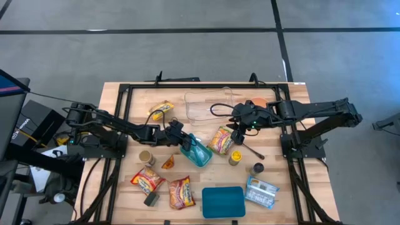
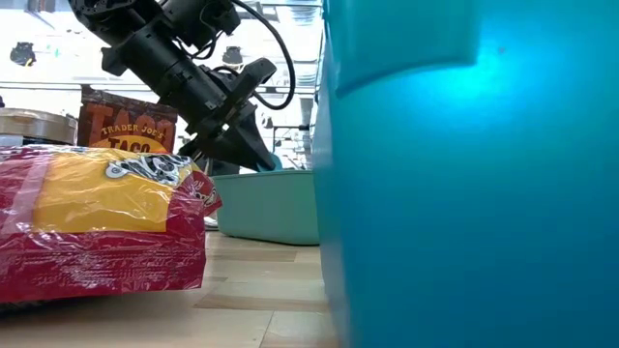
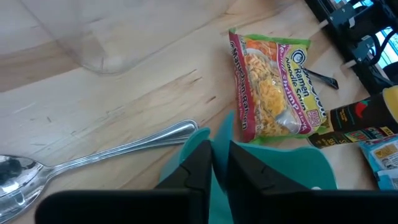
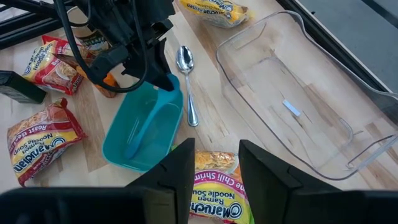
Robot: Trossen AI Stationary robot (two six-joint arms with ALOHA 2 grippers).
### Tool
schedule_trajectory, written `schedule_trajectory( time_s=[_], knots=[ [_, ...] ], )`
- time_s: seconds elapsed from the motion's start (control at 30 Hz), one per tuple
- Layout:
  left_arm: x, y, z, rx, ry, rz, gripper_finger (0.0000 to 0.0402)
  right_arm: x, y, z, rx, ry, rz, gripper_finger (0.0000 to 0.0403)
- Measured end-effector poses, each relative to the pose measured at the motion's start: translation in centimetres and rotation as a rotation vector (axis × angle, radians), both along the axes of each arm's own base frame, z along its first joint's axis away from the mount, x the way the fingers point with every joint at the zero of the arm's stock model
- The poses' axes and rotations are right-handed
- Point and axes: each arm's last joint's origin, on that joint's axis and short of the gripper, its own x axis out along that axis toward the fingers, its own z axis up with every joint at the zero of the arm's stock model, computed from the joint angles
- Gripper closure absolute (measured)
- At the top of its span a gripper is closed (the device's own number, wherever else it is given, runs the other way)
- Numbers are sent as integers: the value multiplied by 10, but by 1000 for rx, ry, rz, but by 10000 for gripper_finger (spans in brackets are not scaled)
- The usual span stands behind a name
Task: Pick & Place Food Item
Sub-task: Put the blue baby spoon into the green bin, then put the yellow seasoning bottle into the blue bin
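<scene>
pale wood bench (image 1: 125, 125), planks with visible grain, sits on a grey floor and fills the middle of the high view.

near edge, lower part of that view: a closed teal lidded box (image 1: 223, 202), matte plastic with rounded corners, with a blue-and-white carton (image 1: 262, 192) at lower right. red-and-yellow noodle packets (image 1: 180, 191) lie flat at lower left, crinkled glossy film.

centre: left hand (image 1: 185, 139) has its fingers closed on the handle of a blue utensil resting in the teal bowl (image 1: 197, 152); the thin handle stands between the two dark pads in the left wrist view. my reading: the pinch holds the utensil in the bowl, not the bowl's rim. a steel spoon (image 4: 186, 84) lies just beside the bowl, polished, handle pointing off along the bench.

right of centre: right hand (image 1: 237, 135) hovers over the green-edged shrimp ramen packet (image 1: 221, 139), fingers apart with the packet showing between them in the right wrist view; nothing clamped. i take this packet as the task item, flat on the bench beside the bowl, not yet lifted. a yellow-capped bottle (image 1: 235, 157) stands near it.

far side: a clear rigid tray (image 1: 209, 106), empty, and another yellow packet (image 1: 160, 110) at upper left of the bench.
</scene>
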Motion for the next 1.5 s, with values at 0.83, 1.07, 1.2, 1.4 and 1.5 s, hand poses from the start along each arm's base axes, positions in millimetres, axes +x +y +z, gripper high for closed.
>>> schedule_trajectory(
  time_s=[0.83,1.07,1.2,1.4,1.5],
  knots=[
    [-1,3,-2,41,38,-22,288,0,0,0,3,0,2,284],
    [-2,3,0,43,31,-24,288,0,0,0,3,0,2,284],
    [-5,5,6,47,34,-19,288,0,0,0,2,0,2,284],
    [-14,14,17,52,41,12,288,0,0,0,2,1,2,284],
    [-17,18,23,52,35,27,288,0,0,0,2,0,2,284]
  ],
)
